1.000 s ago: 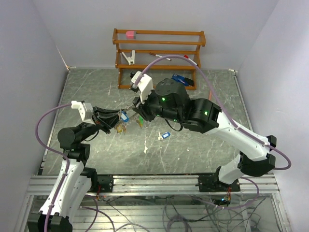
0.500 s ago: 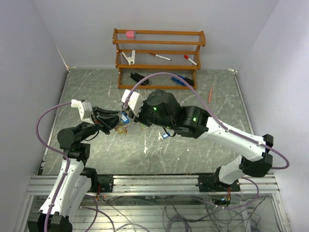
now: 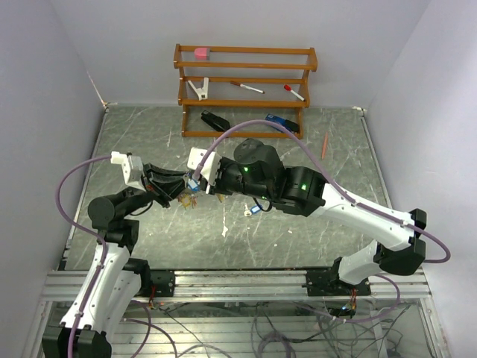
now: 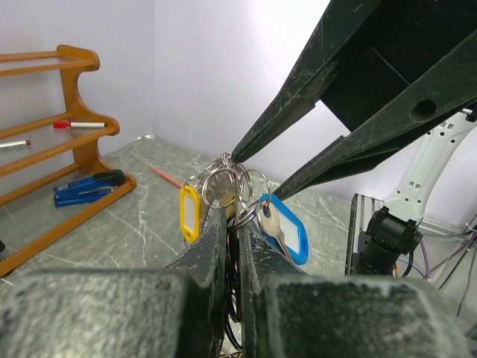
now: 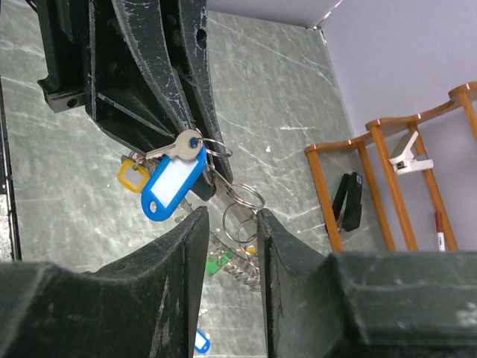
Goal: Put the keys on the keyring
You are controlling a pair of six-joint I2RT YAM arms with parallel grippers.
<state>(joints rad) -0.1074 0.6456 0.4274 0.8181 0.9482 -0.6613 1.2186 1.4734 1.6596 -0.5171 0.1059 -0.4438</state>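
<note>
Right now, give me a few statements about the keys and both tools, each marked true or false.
1. The left tool is shut on the keys. True.
2. The right tool is clamped shut. False: it stands open at the keys.
3. A blue-tagged key lies loose on the table. True.
4. The rack is bare. False: a stapler lies on its bottom shelf.
</note>
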